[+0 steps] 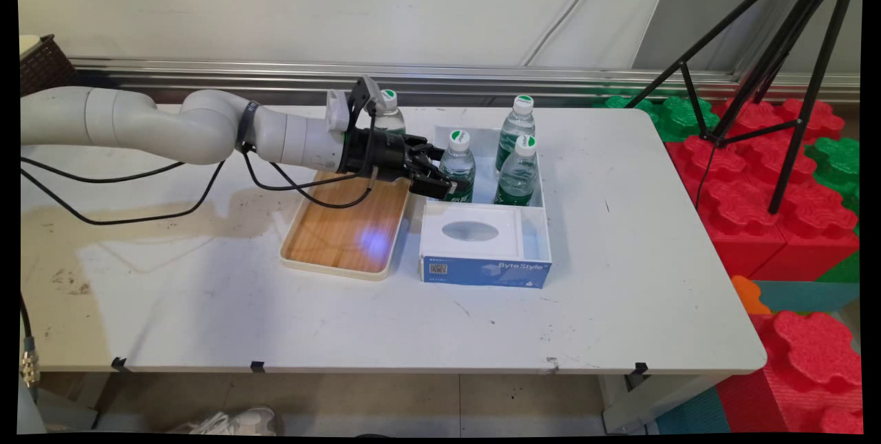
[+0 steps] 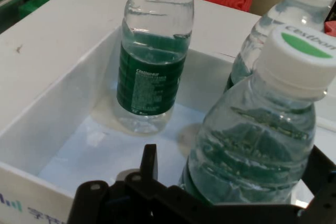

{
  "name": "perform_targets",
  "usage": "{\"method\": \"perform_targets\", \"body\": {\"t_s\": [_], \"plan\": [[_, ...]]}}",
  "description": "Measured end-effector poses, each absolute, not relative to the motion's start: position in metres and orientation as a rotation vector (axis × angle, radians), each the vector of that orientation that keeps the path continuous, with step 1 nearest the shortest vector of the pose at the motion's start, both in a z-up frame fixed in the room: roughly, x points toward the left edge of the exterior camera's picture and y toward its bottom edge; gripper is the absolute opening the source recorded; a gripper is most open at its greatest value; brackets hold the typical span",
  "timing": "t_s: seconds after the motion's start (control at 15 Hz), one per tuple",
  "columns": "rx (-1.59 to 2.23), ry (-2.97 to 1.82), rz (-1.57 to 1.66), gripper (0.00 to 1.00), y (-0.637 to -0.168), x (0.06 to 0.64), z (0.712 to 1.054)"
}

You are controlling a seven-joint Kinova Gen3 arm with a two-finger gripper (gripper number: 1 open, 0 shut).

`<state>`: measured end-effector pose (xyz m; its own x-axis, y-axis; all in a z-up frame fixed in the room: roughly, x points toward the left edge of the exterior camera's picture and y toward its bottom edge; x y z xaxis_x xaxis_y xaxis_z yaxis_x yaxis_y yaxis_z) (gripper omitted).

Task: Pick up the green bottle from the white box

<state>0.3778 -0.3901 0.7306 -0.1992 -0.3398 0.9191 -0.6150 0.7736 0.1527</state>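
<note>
My black gripper [image 1: 451,186] reaches from the left into the back part of a white and blue box [image 1: 485,270]. Its fingers stand open on either side of a clear water bottle [image 1: 458,163] with a green label and a white cap. In the hand view that bottle [image 2: 252,145] fills the space between the fingers [image 2: 149,163], with a small gap showing at the left finger. Two more such bottles [image 1: 517,174] [image 1: 516,122] stand upright in the same box; in the hand view one bottle [image 2: 155,61] stands ahead and another [image 2: 262,30] at the upper right.
A wooden tray [image 1: 344,234] with a cream rim lies left of the box, under the arm's wrist. A fourth bottle [image 1: 389,113] stands behind the wrist. A white insert [image 1: 471,234] with an oval hole fills the box's front. A black tripod [image 1: 778,72] and foam blocks [image 1: 757,175] stand right of the table.
</note>
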Motion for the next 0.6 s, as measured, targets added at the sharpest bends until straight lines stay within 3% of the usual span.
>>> {"method": "perform_targets", "body": {"t_s": [0.47, 0.53, 0.6], "plan": [[0.728, -1.801, 0.264, 1.0, -0.3866, 0.3709, 0.7277], [0.726, -1.799, 0.26, 0.0, -0.3861, 0.3703, 0.7275], [0.724, -1.798, 0.255, 0.0, -0.3853, 0.3696, 0.727]]}}
